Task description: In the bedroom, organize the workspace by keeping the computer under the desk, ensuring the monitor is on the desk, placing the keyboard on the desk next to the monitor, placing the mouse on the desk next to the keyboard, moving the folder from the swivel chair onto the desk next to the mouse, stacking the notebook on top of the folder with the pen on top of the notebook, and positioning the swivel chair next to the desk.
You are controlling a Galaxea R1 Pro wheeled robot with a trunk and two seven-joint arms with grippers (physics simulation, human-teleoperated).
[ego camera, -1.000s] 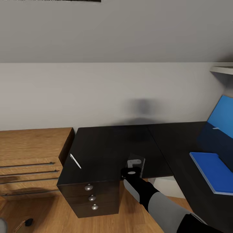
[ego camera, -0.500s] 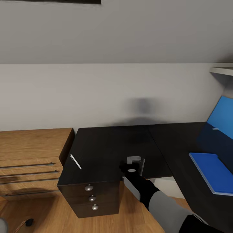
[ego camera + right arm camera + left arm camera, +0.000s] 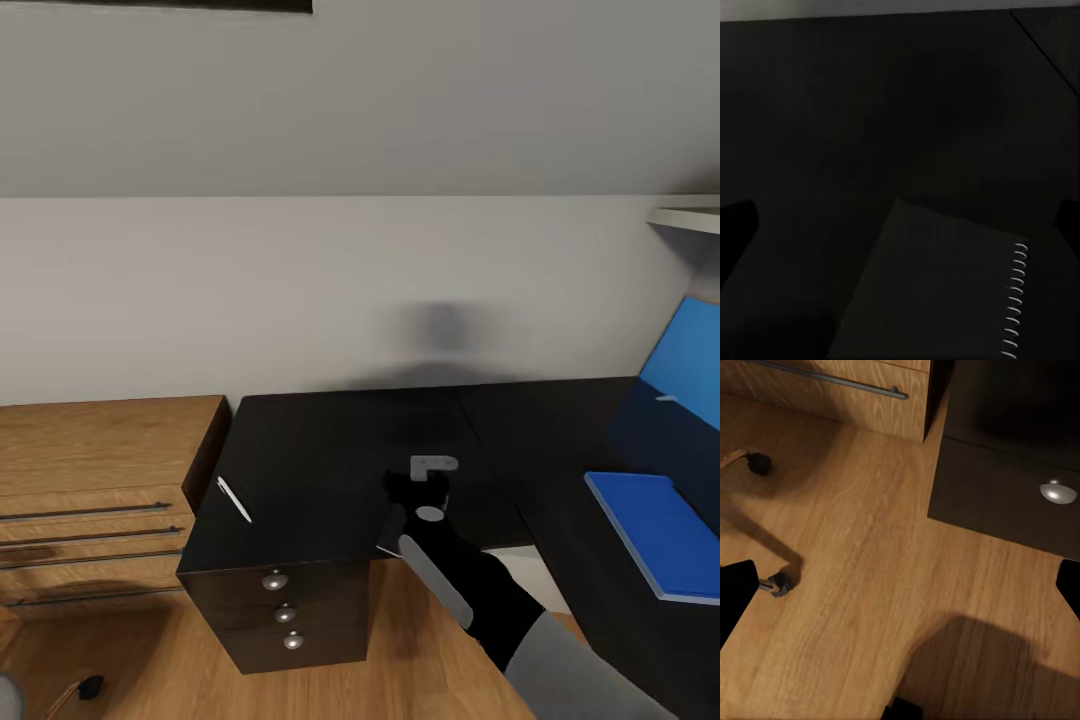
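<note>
The black desk (image 3: 330, 440) carries the thin white pen (image 3: 233, 498) near its left front corner and the bright blue folder (image 3: 655, 530) lying flat on its right wing. My right gripper (image 3: 420, 478) hovers low over the desk's front middle, open and holding nothing. In the right wrist view its dark fingertips (image 3: 735, 229) stand wide apart above the dark notebook (image 3: 937, 300), whose spiral binding shows along one edge. My left gripper (image 3: 900, 585) hangs open over the wooden floor beside the desk's black drawer unit (image 3: 1020, 487).
A low wooden drawer cabinet (image 3: 100, 470) stands against the desk's left end. The blue back panel (image 3: 690, 360) rises behind the folder, with a white shelf (image 3: 690, 215) above it. A chair caster (image 3: 780, 583) rests on the floor near the left gripper.
My right arm has reached forward, carrying the open gripper from the desk's front edge farther in over the desktop. The pen and folder have not moved.
</note>
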